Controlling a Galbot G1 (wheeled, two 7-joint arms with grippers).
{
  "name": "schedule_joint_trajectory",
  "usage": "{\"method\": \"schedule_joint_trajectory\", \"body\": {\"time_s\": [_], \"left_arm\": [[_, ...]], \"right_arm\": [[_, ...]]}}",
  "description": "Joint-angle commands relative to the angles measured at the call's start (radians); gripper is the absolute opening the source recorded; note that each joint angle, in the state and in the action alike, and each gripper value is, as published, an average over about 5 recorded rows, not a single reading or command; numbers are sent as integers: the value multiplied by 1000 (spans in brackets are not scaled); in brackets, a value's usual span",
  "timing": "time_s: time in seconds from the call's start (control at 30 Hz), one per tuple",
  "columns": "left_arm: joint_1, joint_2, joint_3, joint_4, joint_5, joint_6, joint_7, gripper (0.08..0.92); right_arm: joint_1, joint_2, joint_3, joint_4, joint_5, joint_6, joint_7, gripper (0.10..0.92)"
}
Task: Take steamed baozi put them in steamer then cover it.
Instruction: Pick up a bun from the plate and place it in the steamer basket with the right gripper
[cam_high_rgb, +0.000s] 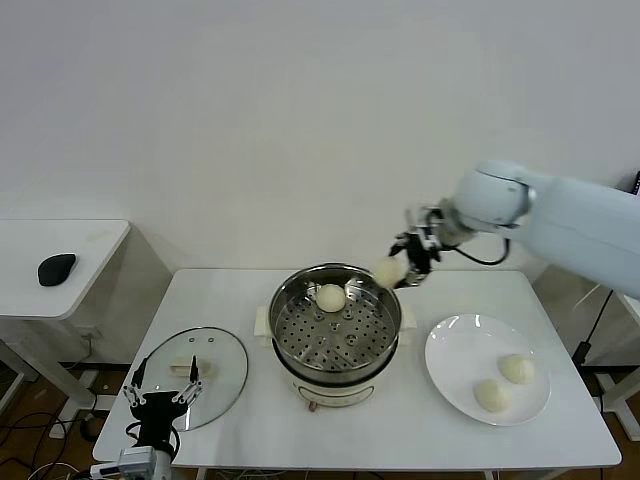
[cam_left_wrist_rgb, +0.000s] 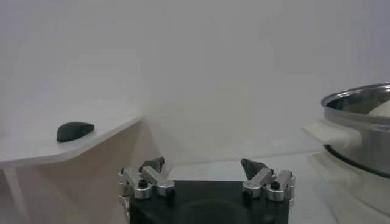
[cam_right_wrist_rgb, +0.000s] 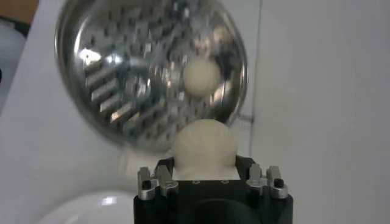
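one baozi (cam_high_rgb: 331, 297) sits in the steamer (cam_high_rgb: 336, 362), right pincer (cam_high_rgb: 403, 269) grasping a second at its upper-right rim, two wait on the plate (cam_high_rgb: 450, 375), glass lid (cam_high_rgb: 225, 385) still lower left by the released left pincer (cam_high_rgb: 160, 397)

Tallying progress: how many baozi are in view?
4: one baozi in the steamer, one held by the right gripper near its rim, two on the plate.

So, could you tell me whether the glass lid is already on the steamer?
No, the lid lies flat on the table beside the open steamer.
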Motion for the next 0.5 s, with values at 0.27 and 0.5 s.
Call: {"method": "schedule_joint_trajectory", "body": {"time_s": [0.27, 0.5], "left_arm": [[4, -13, -17, 1, -7, -3, -1, 823], [2, -10, -19, 9, -9, -5, 0, 823]], "right_arm": [[-149, 315, -41, -129, 132, -152, 119, 628], [-228, 344, -11, -175, 117, -162, 144, 628]]}}
